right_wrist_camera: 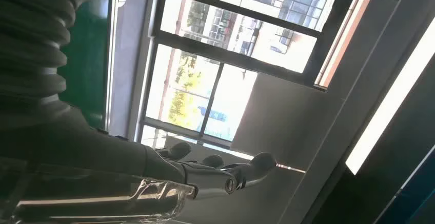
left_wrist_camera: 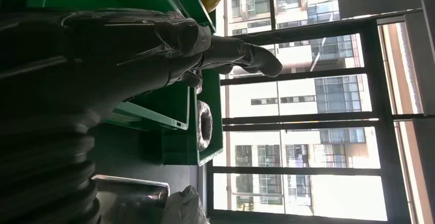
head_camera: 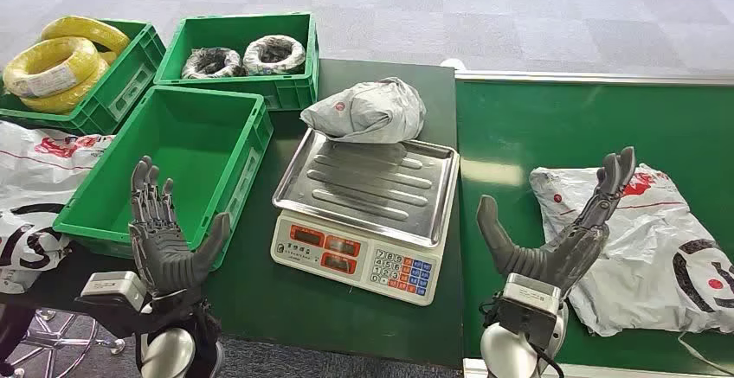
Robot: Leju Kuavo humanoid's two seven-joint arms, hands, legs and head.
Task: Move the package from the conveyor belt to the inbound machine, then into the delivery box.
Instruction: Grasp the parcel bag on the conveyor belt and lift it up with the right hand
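Between steps, by the look of it: a grey package (head_camera: 367,112) already lying on the far edge of the scale's (head_camera: 368,209) steel tray, partly overhanging the back rim, so probably the weighing step at the inbound machine done or nearly done, with the transfer into the delivery box not yet made. Left hand (head_camera: 164,235) raised in front of the near wall of the empty green crate (head_camera: 186,149), fingers spread wide, holding nothing. Right hand (head_camera: 563,231) likewise wide and empty, palm turned inward, hovering over the green conveyor belt (head_camera: 554,127) at the near left edge of a white package (head_camera: 649,240); whether touching it or just clear of it, cannot tell.

Next move, as a judgement: either reach forward to the grey package and carry it left into the empty crate, or close on the white package to bring it to the scale. Grey package well ahead of both hands, nearer the middle, so a forward stretch needed. Soft, crumpled bag, likely to sag and slip; a broad grasp advisable
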